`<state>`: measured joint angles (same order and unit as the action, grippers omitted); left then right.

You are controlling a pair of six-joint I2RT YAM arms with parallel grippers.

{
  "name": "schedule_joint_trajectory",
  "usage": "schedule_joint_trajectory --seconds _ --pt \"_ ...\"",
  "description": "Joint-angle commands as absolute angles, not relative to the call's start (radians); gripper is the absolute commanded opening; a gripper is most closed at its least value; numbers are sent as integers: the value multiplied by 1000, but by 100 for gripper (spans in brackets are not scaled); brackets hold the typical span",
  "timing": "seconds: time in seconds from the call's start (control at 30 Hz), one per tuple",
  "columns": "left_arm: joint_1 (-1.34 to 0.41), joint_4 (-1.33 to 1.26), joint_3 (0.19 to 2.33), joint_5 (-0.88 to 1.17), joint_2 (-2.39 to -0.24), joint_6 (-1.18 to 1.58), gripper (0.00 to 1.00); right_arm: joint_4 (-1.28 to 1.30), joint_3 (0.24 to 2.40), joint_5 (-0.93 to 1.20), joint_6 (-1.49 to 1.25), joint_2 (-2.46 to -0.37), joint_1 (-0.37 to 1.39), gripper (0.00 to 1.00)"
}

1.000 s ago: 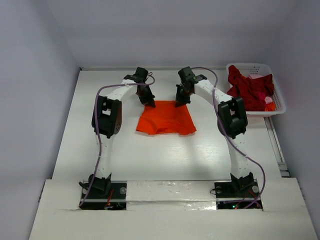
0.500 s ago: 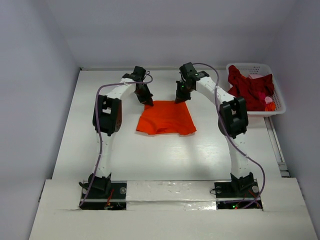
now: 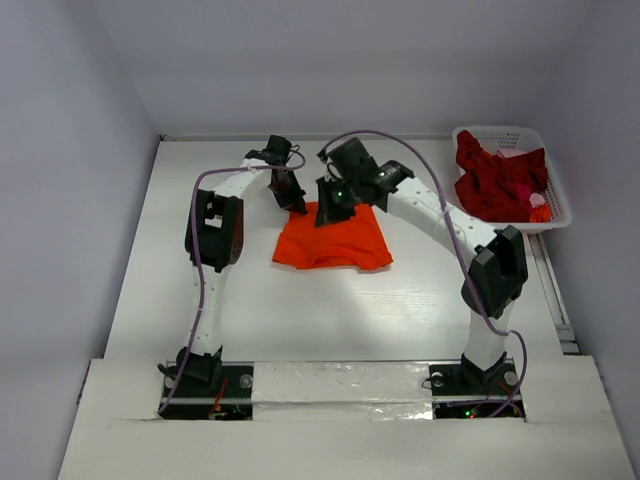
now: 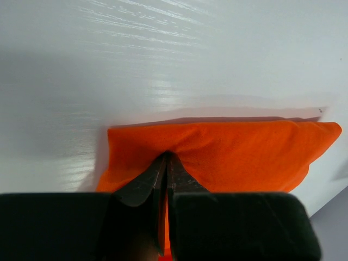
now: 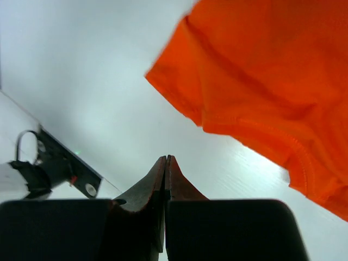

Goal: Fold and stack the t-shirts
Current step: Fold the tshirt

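Observation:
An orange t-shirt [image 3: 335,238] lies folded into a rough rectangle on the white table. My left gripper [image 3: 297,205] sits at the shirt's far left corner. In the left wrist view the gripper [image 4: 166,154] is shut, with the orange t-shirt [image 4: 244,157] puckered at its tips and a strip of cloth between the fingers. My right gripper [image 3: 328,212] hangs over the shirt's far edge, close to the left one. In the right wrist view the gripper [image 5: 166,157] is shut on nothing, above bare table beside the orange t-shirt [image 5: 261,70]. Dark red t-shirts [image 3: 497,180] lie heaped in the basket.
The white lattice basket [image 3: 500,131] stands at the far right of the table, near the back wall. The right arm's elbow [image 3: 495,270] reaches out over the table's right side, with its cable arching above the shirt.
The right arm has swung left, carrying its shut gripper from the shirt's far right corner to near the left gripper. The left gripper and the shirt have stayed put.

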<state>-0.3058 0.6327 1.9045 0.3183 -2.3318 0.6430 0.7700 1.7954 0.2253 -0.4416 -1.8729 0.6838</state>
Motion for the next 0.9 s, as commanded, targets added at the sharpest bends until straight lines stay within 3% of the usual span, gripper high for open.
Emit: schedule_joint_trajectory --seconds 0.0,0.27,0.87 --pt "-302 634 1876 293 -2306 629 0 730 1709 221 -462 -1917 678 0" --pt "-302 634 1867 291 -2296 623 0 690 1677 210 -456 -1980 678 0" --pt "-302 620 1839 298 -2289 627 0 735 1881 225 -436 -2134 687 0"
